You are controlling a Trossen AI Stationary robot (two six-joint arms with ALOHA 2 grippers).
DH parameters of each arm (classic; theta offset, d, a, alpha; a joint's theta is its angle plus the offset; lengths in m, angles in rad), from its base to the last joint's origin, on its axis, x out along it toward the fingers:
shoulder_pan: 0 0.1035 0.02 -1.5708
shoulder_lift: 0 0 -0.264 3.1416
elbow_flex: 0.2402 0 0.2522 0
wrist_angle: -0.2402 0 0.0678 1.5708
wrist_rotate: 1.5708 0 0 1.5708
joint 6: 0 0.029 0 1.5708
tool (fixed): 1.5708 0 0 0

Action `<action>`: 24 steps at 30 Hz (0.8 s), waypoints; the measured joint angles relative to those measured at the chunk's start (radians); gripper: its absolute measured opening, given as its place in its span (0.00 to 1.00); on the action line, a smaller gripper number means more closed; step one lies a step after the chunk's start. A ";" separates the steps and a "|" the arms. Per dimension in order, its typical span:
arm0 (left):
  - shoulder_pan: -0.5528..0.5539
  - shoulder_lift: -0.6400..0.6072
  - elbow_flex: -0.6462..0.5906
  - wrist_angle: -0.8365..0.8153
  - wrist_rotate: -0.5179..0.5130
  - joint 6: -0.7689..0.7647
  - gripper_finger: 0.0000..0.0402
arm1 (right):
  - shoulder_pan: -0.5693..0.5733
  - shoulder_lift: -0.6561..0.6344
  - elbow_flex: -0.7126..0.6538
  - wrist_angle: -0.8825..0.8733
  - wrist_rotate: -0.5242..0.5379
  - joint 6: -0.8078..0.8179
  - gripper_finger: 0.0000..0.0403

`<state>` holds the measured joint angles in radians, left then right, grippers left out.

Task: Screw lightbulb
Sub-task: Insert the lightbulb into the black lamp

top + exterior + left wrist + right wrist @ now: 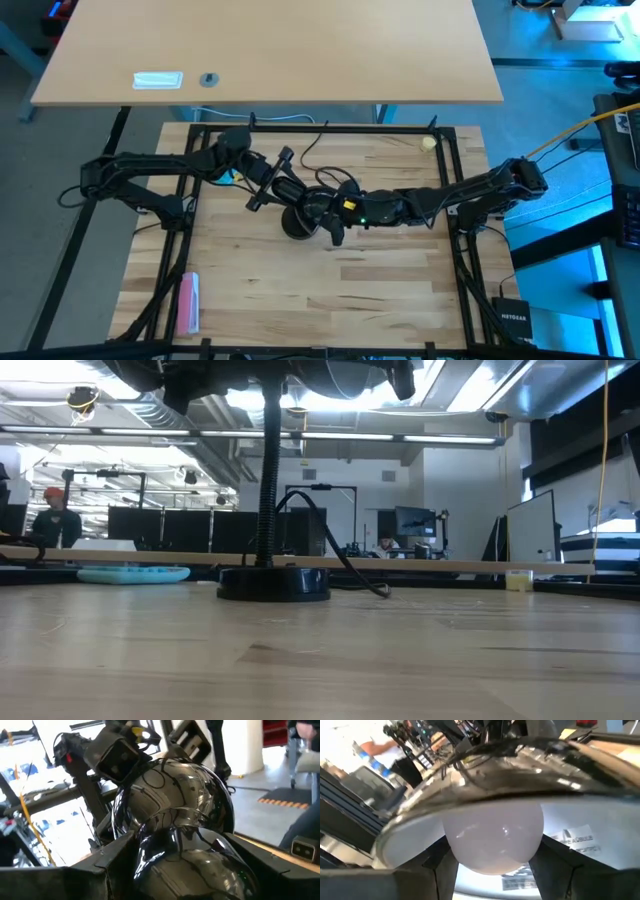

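The right gripper (pixel 492 870) clamps the lightbulb (pixel 492 837), already up inside the lamp shade (pixel 470 785) just ahead of it. The left gripper (pixel 175 870) is clamped on the shade's outside, steadying it. Seating looks begun; how much turning remains I cannot tell.

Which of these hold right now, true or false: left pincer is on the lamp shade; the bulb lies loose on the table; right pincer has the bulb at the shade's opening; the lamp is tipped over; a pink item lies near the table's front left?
1. The left pincer grips the black lamp shade. True.
2. The lightbulb lies loose on the table. False: it sits between the right pincer fingers.
3. The right pincer holds the lightbulb at the shade's open mouth. True.
4. The lamp is tipped over. False: its base sits flat with the stem upright.
5. A pink item lies near the table's front left. True.
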<state>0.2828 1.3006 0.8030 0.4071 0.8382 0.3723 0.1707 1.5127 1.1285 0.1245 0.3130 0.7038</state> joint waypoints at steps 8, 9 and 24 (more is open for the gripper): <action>0.036 -0.012 0.004 0.004 -0.019 -0.105 0.62 | 0.007 -0.095 0.000 -0.119 -0.009 -0.154 0.52; 0.036 -0.013 0.004 0.002 -0.020 -0.112 0.62 | 0.006 -0.104 -0.001 -0.133 -0.018 -0.165 0.52; 0.037 -0.018 0.003 -0.007 -0.009 -0.188 0.64 | 0.010 -0.151 -0.004 -0.323 -0.084 -0.253 0.52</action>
<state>0.3202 1.2831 0.8059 0.3996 0.8291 0.1844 0.1806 1.3617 1.1248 -0.1989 0.2286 0.4503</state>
